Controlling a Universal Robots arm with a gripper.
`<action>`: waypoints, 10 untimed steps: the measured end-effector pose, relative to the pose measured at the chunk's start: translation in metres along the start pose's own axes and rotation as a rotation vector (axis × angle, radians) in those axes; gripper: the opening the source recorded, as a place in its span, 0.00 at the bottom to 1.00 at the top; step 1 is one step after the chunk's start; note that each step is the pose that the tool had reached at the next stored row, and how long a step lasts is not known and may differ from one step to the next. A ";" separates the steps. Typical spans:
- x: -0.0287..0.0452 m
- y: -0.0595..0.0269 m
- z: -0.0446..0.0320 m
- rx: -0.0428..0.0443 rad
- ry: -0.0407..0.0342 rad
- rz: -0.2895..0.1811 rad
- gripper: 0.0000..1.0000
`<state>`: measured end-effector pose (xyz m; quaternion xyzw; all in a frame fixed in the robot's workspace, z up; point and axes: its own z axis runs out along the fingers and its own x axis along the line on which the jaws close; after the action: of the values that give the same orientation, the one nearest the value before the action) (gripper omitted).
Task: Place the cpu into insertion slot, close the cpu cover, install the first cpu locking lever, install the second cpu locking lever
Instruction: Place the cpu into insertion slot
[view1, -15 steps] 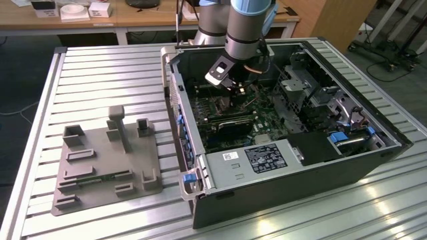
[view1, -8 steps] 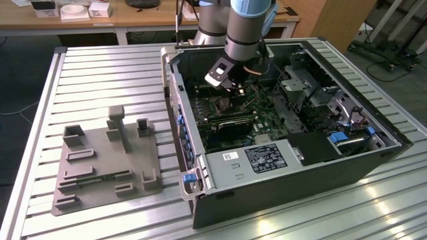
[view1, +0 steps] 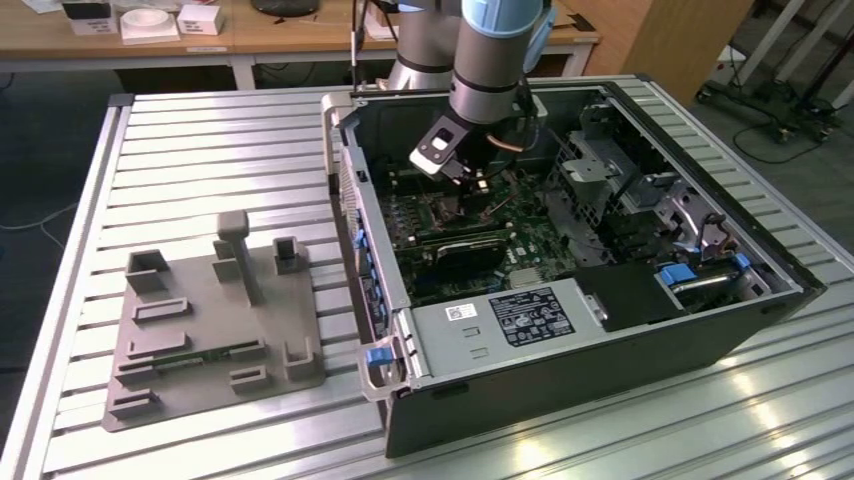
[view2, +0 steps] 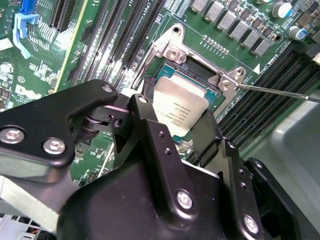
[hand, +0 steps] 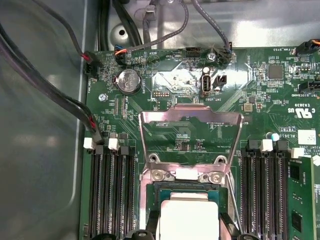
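In both wrist views the cpu (view2: 181, 107) (hand: 186, 216), a small square chip with a silvery top, sits between my gripper's black fingers (view2: 146, 131). My gripper (view2: 177, 120) (hand: 187, 232) is shut on the cpu right over the insertion slot (view2: 200, 74) (hand: 165, 190). Whether the chip rests fully in the slot I cannot tell. The cpu cover (hand: 190, 116), a metal frame with a large window, stands swung open behind the slot. A thin locking lever (view2: 280, 93) sticks out beside the slot. In the exterior view my gripper (view1: 467, 182) reaches down inside the open computer case.
Long black memory slots (hand: 107, 195) (hand: 265, 190) flank the socket on both sides. Cables (hand: 50, 95) run along the case wall. A grey power supply box (view1: 514, 315) fills the case's near end. A grey fixture plate (view1: 214, 330) lies on the slatted table at the exterior view's left.
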<state>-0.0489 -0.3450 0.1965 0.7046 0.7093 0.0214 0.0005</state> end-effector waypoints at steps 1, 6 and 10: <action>0.0000 0.0002 0.0001 0.0001 0.0000 0.001 0.54; 0.0000 0.0003 0.0012 0.0000 0.0002 0.002 0.54; -0.0001 0.0003 0.0020 0.0002 -0.0006 0.002 0.54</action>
<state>-0.0486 -0.3450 0.1945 0.7053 0.7086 0.0211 0.0007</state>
